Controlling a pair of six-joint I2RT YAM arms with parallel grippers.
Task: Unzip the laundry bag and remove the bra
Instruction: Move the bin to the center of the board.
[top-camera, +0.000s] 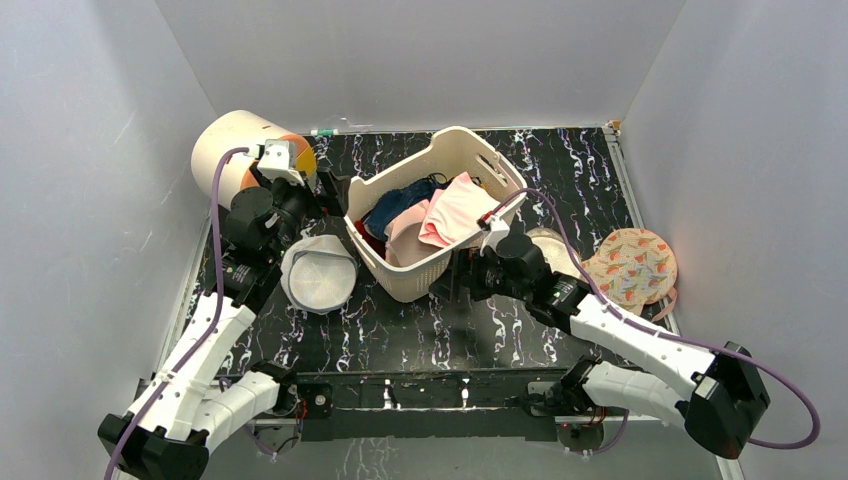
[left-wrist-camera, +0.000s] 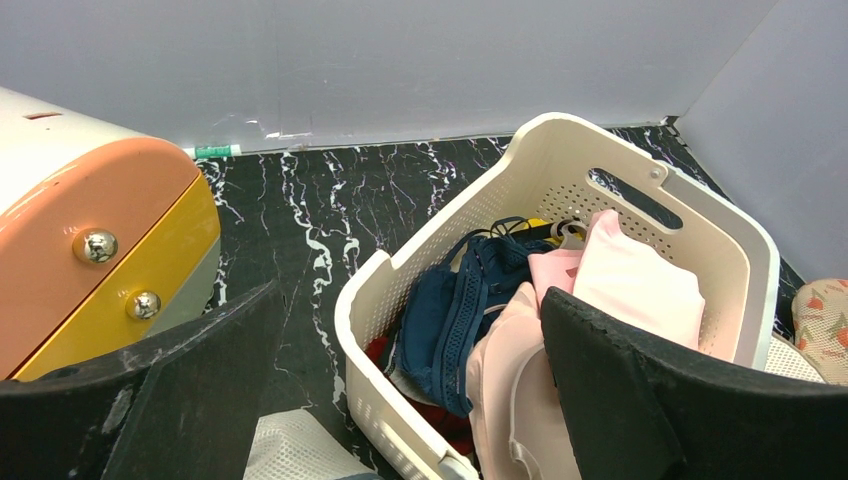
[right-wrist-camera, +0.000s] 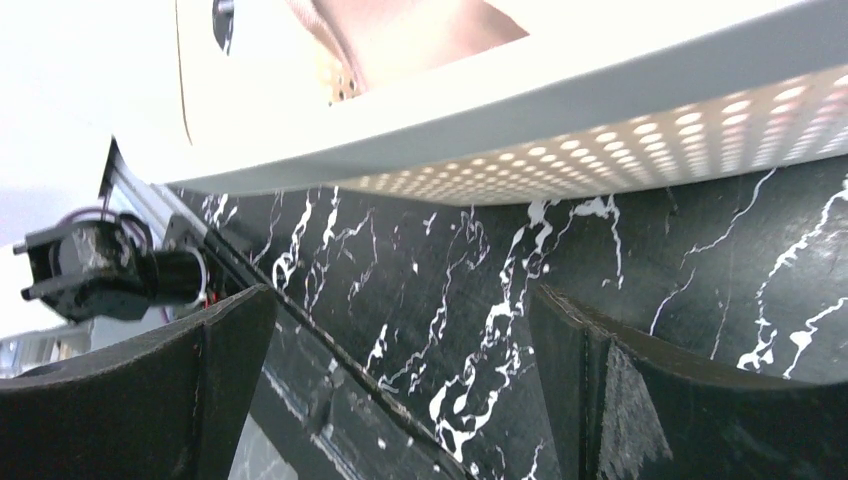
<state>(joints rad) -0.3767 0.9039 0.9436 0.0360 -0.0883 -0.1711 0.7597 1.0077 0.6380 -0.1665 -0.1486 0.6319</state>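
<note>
The laundry bag (top-camera: 630, 265), beige with a red-orange floral print and pink trim, lies shut on the table at the right; its edge also shows in the left wrist view (left-wrist-camera: 825, 315). No black bra shows in any view. My right gripper (top-camera: 455, 280) is open and empty, well above the table against the front wall of the basket (top-camera: 400, 278), well left of the bag; in the right wrist view (right-wrist-camera: 400, 390) only black marbled table lies between its fingers. My left gripper (top-camera: 330, 190) is open and empty beside the basket's left end, facing the basket in the left wrist view (left-wrist-camera: 410, 400).
The cream basket (left-wrist-camera: 560, 130) holds dark blue (left-wrist-camera: 450, 310), pink (left-wrist-camera: 630, 290) and red garments. A white dome mesh bag (top-camera: 318, 272) lies left of it. A round beige mesh disc (top-camera: 553, 243) lies beside my right arm. A white and orange drum (top-camera: 240, 145) stands at the back left.
</note>
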